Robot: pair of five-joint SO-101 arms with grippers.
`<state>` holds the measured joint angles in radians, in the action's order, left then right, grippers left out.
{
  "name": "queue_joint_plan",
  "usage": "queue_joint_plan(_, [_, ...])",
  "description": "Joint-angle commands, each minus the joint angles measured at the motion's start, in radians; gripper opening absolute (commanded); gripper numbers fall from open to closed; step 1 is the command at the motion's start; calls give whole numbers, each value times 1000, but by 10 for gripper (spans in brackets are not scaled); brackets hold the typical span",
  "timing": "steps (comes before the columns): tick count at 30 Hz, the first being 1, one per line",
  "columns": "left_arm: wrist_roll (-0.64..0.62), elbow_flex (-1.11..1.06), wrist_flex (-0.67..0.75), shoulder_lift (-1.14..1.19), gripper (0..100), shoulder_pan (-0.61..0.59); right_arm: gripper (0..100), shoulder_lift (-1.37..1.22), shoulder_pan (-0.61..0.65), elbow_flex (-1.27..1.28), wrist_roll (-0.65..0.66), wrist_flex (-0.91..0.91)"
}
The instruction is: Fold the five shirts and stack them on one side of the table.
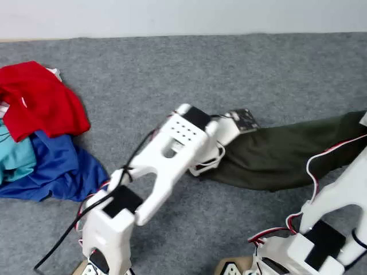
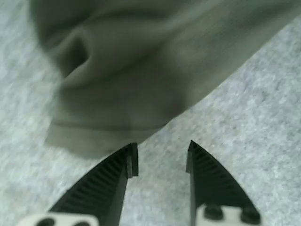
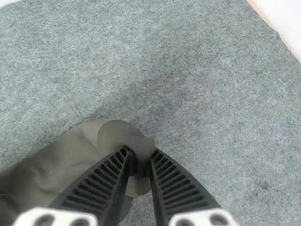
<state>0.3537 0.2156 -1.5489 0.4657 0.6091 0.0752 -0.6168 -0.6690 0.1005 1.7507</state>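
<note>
Here, the olive shirt is laid lengthwise on the bench, with one end pinched between the closed jaws of the right end effector. The left end effector is held partly open just short of the other hem. That hem should be fully entered before closing, and the cloth lifted evenly, since the grey felt is likely to drag. A red shirt and a blue shirt are heaped on the left arm's side, below a pale wall.

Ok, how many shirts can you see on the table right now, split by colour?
Red cloth shirt: 1
Teal cloth shirt: 1
Blue cloth shirt: 1
Olive-green cloth shirt: 1
Total: 4 clear shirts. A white scrap of cloth at the red one's edge may be a fifth; I cannot tell.
</note>
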Motion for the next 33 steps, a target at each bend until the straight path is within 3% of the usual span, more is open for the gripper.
queue_joint_plan(1, [14, 128, 2, 69, 181, 21, 9, 4, -8, -3, 8, 19])
queue_joint_plan(8, [41, 335, -6, 310, 170, -8, 9, 4, -8, -3, 8, 21])
queue_joint_plan(13, [52, 535, -95, 341, 2, -23, 9, 4, -10, -3, 8, 21])
queue_joint_plan(17, [61, 716, -207, 336, 2, -31, 9, 4, -7, -3, 6, 21])
queue_joint_plan(23, [31, 757, -206, 143, 2, -75, 9, 8, -4, -3, 6, 22])
queue_joint_plan(33, [-127, 754, -204, -236, 2, -147, 9, 16, -4, -3, 14, 35])
